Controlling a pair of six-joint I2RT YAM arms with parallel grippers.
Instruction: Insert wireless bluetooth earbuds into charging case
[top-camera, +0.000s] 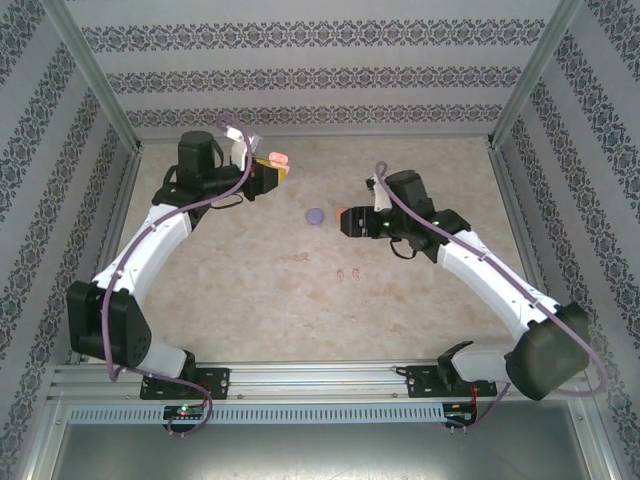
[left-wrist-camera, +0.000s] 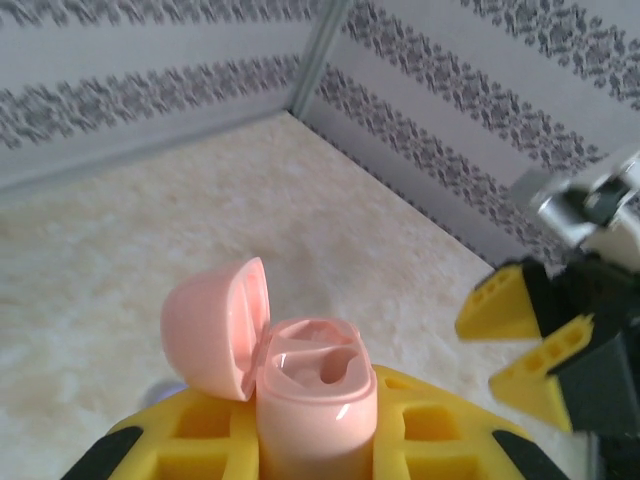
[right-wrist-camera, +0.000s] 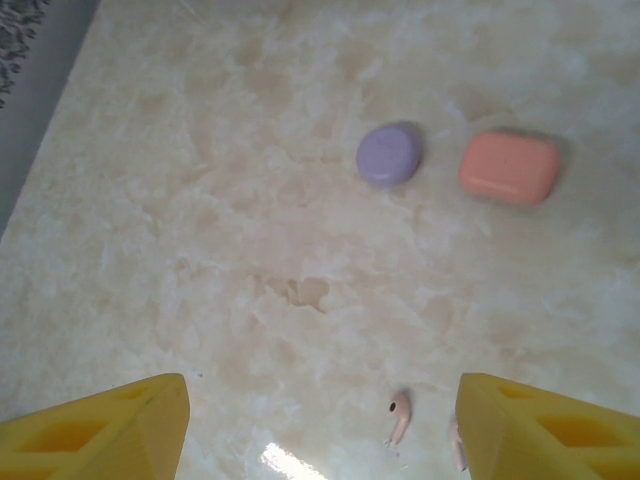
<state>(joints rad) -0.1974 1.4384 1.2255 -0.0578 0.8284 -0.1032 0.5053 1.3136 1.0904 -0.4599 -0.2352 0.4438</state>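
Note:
My left gripper (left-wrist-camera: 318, 445) is shut on a pink charging case (left-wrist-camera: 318, 395), which stands upright between the yellow fingers (left-wrist-camera: 430, 435) with its lid (left-wrist-camera: 212, 328) hinged open and its two wells empty. In the top view that gripper (top-camera: 272, 171) is held just left of centre. My right gripper (right-wrist-camera: 320, 432) is open above the table with nothing between its fingers. Two pinkish earbuds lie below it: one earbud (right-wrist-camera: 399, 416) is in plain sight, and the other (right-wrist-camera: 456, 446) is partly hidden by the right finger (right-wrist-camera: 550, 430). Both earbuds (top-camera: 348, 273) lie mid-table.
A closed purple case (right-wrist-camera: 388, 155) and a closed orange-red case (right-wrist-camera: 508, 167) lie side by side beyond the right gripper (top-camera: 347, 222); the purple case (top-camera: 315, 215) lies just left of it. Patterned walls surround the beige table (top-camera: 250, 300).

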